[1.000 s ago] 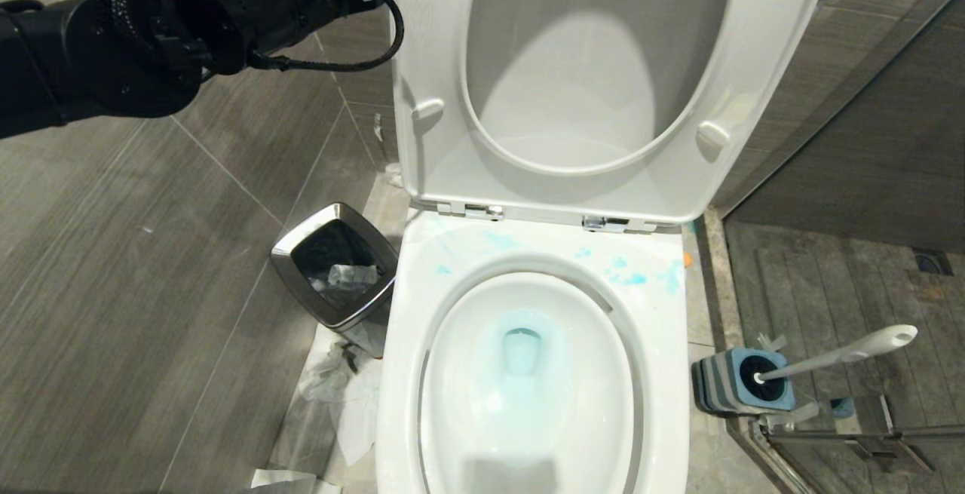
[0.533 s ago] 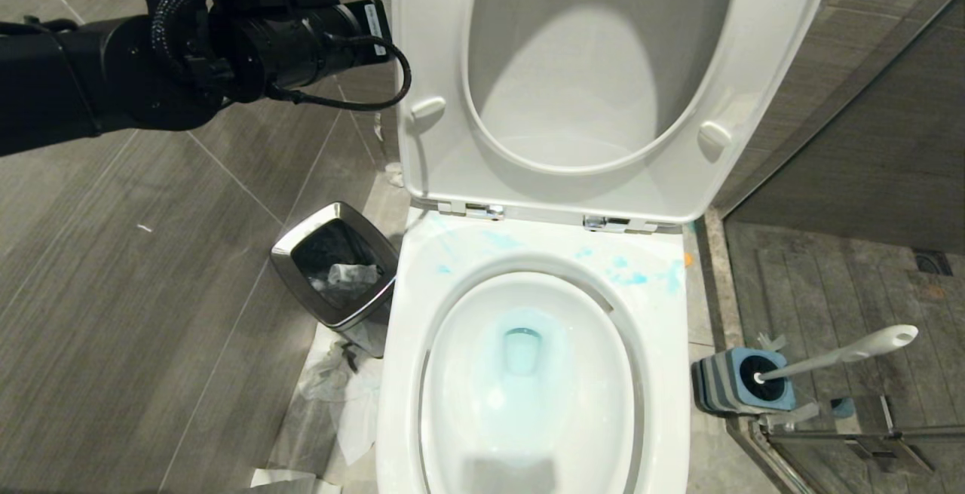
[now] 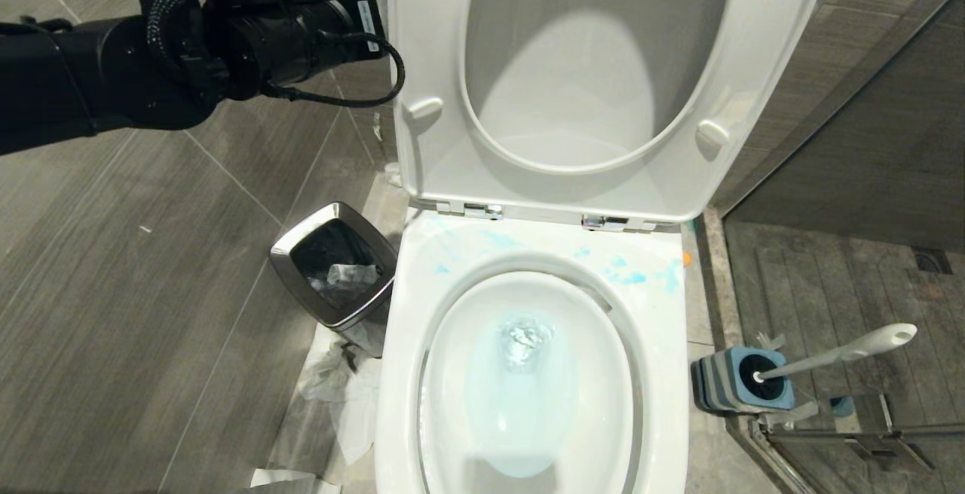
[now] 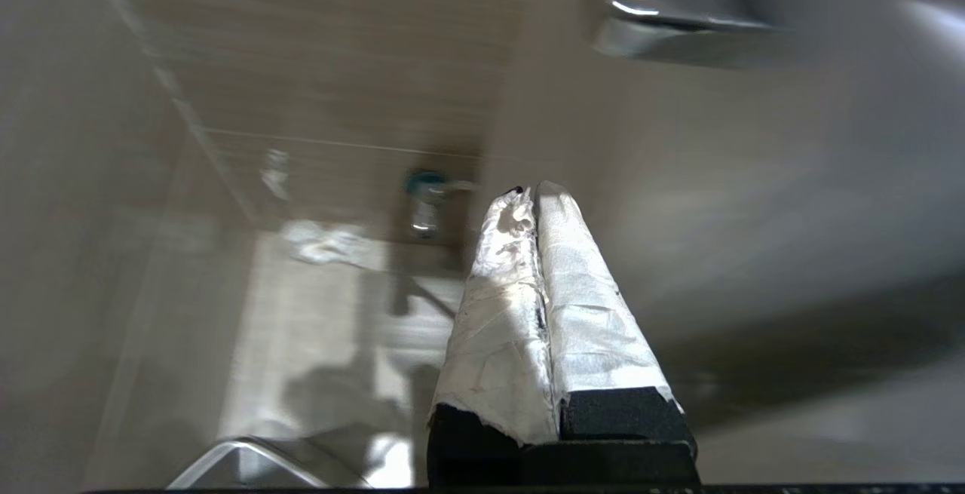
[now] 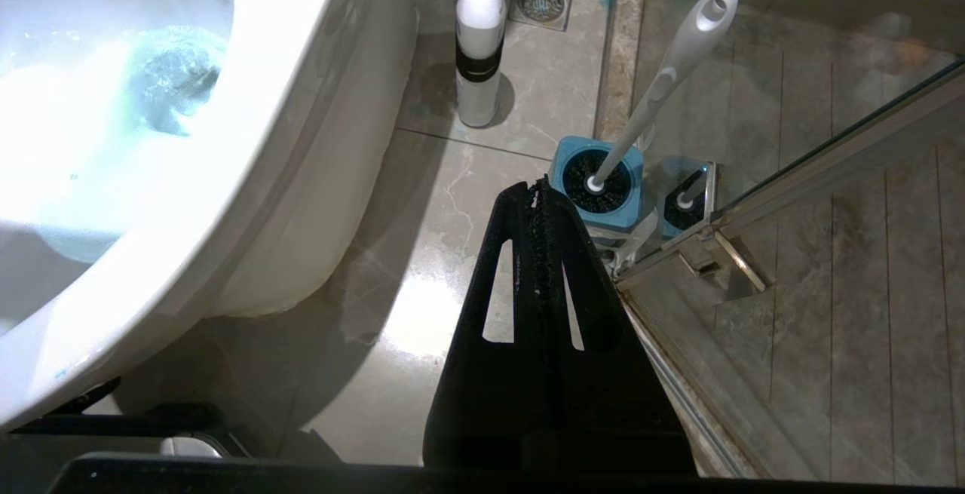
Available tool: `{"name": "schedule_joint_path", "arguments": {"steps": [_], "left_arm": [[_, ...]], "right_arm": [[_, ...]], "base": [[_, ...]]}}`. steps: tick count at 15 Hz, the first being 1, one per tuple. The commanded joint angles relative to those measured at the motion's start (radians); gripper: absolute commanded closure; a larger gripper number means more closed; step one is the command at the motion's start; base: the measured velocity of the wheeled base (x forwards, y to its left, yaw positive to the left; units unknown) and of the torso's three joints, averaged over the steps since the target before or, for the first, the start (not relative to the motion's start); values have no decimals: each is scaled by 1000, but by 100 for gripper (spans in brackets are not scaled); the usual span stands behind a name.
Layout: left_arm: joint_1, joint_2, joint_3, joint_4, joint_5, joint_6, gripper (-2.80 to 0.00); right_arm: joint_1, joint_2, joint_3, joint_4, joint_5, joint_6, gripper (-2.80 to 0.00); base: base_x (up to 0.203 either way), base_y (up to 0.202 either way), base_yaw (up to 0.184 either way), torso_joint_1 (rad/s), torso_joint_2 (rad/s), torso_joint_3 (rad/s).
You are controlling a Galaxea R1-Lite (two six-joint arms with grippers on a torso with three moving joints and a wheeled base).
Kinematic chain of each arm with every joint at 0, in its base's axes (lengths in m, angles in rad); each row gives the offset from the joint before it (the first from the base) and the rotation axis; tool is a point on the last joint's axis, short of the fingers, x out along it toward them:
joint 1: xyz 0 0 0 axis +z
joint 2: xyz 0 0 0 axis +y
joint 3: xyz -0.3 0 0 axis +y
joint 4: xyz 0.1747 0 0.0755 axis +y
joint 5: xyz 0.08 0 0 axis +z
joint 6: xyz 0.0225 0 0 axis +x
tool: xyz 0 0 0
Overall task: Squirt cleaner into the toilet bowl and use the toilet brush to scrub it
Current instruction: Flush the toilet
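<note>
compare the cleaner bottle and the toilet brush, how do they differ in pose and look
The cleaner stands upright on the floor on its own; the toilet brush leans at a slant, its head sunk in the blue holder. The cleaner is a stout white bottle with an orange cap; the toilet brush is a long slim pale handle. Both sit untouched on the floor beside the toilet bowl.

Toilet bowl: white oval, seat and lid raised, pale blue water churning at the drain, blue smears on the rear rim.

Cleaner bottle: white, orange cap, dark band, upright on the floor beside the bowl's base.

Toilet brush: white-grey handle leaning, head seated in a square blue-and-grey holder, floor right of the bowl.
</note>
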Motion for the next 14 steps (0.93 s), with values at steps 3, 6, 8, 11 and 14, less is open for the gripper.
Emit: {"name": "schedule_joint_path", "arguments": {"steps": [3, 6, 8, 11, 14], "left_arm": [[85, -9, 1, -127, 35, 113, 0], [98, -10, 0, -212, 34, 120, 0], [99, -14, -1, -266, 26, 115, 0], [98, -24, -1, -363, 20, 84, 0], [89, -36, 1, -394, -48, 9, 0]], "right_arm": [[0, 1, 0, 1, 0, 0, 0], [0, 1, 0, 0, -1, 0, 0], [0, 1, 0, 0, -1, 0, 0], [0, 1, 0, 0, 1, 0, 0], [0, 1, 0, 2, -1, 0, 0]], "base": [[0, 0, 0, 0, 0, 0], [0, 0, 0, 0, 0, 0], [0, 0, 0, 0, 0, 0], [0, 0, 0, 0, 0, 0], [0, 0, 0, 0, 0, 0]]}}
